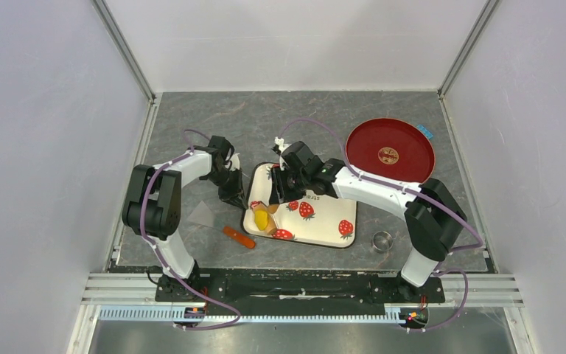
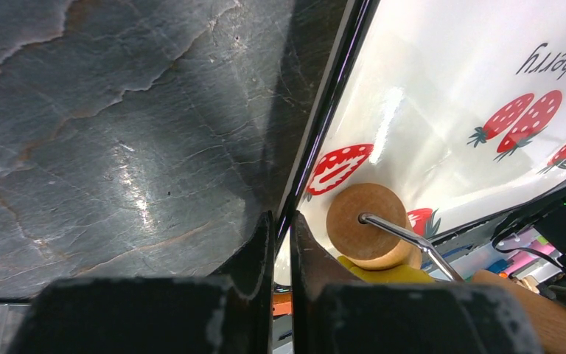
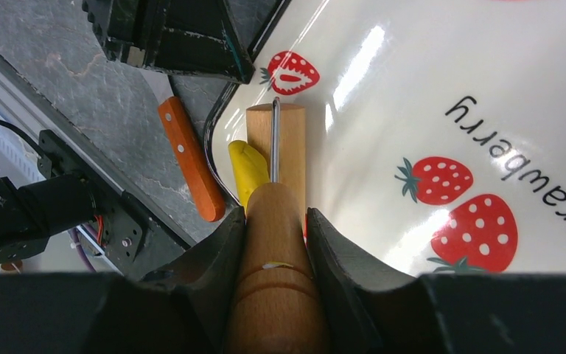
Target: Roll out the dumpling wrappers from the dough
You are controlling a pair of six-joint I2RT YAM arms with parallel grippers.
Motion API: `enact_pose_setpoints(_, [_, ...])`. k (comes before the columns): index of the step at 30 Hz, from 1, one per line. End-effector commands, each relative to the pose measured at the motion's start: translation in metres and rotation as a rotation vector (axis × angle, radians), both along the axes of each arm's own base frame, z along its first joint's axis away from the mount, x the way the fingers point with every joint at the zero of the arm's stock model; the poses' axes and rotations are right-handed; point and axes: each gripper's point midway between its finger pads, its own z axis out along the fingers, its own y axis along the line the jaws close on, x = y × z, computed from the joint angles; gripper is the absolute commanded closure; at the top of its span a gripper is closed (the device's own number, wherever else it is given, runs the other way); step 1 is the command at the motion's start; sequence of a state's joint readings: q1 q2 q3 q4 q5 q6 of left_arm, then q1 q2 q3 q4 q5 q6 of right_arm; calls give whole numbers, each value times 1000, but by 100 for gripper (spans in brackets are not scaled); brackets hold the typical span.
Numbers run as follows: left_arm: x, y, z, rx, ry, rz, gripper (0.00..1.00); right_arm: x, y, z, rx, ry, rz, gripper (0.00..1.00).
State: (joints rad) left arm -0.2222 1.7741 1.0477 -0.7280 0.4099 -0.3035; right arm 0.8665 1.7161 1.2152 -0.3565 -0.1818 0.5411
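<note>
1. The right hand (image 3: pixel 275 225) is clamped on the handle of the wooden roller (image 3: pixel 291 147), its jaws held partly apart by the handle. The dough (image 3: pixel 247 169), a small yellow lump, lies in the near-left corner of the tray (image 1: pixel 328 214), partly under the roller barrel and poking out at one side.
2. Because the lump sits off-centre, a stroke may shove it toward the rim rather than flatten it.
3. A slanted handle would load one end of the barrel and leave a wedge, not an even wrapper.
4. The left hand (image 2: pixel 284 236), almost shut, pinches the tray's left rim. If that thin grip slips, the tray may skid on the desk (image 1: pixel 265 125).
5. A skidding tray could strike the knife (image 3: pixel 190 158) lying just outside it.
</note>
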Motion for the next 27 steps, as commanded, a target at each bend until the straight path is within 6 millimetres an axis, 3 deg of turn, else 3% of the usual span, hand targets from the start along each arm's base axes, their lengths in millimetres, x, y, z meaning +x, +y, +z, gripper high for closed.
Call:
enact_pose_setpoints(1, [5,3,-12,28,-20,-22,98,-32,-70,-49,-313,160,-11,100])
enact_pose_setpoints(17, [5,4,-13,34,-20,-22,98,22,-108,1,-260,68,-134,100])
enact_pose_setpoints(27, [5,4,-13,36,-19,-22,98,38,-114,32,-237,3,-160,100])
